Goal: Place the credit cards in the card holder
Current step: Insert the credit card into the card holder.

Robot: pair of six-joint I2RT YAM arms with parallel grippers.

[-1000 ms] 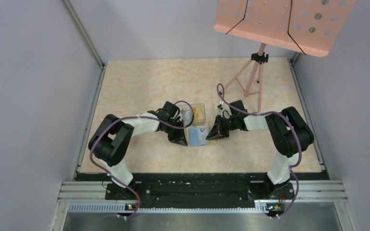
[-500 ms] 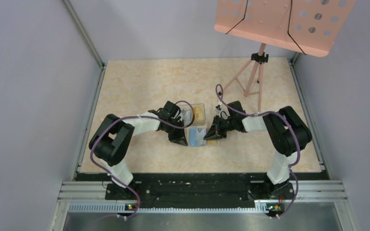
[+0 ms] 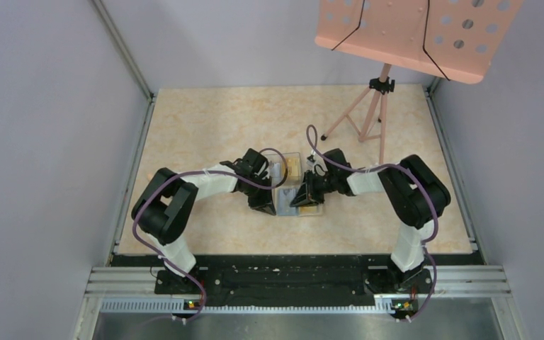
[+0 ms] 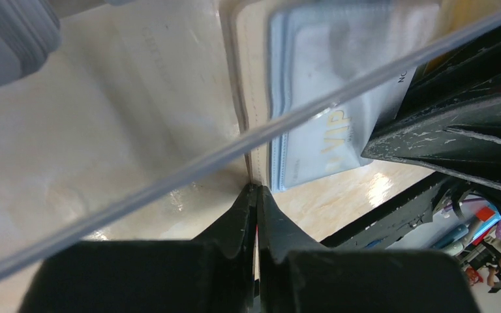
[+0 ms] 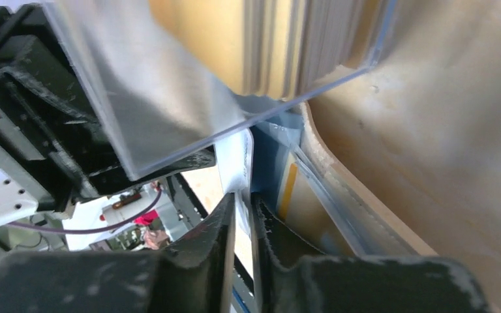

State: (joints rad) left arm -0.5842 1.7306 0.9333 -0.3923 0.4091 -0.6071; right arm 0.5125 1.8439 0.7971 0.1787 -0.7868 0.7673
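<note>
Top external: card holder (image 3: 284, 200) on beige marbled table (image 3: 212, 127), lavender walls (image 3: 42, 142) around.

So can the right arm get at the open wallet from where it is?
Probably yes. The right gripper, holding a white card, is right at the blue inside of the open card holder; the clear box sits just beyond, not between them.

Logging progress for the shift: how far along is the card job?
Not done yet: one VIP-printed card is still going into the blue sleeve of the open tan folding wallet. In hand: the right gripper pinches that white card over it; left gripper shut at its edge. Left: yellow-orange cards in the clear plastic box.
</note>
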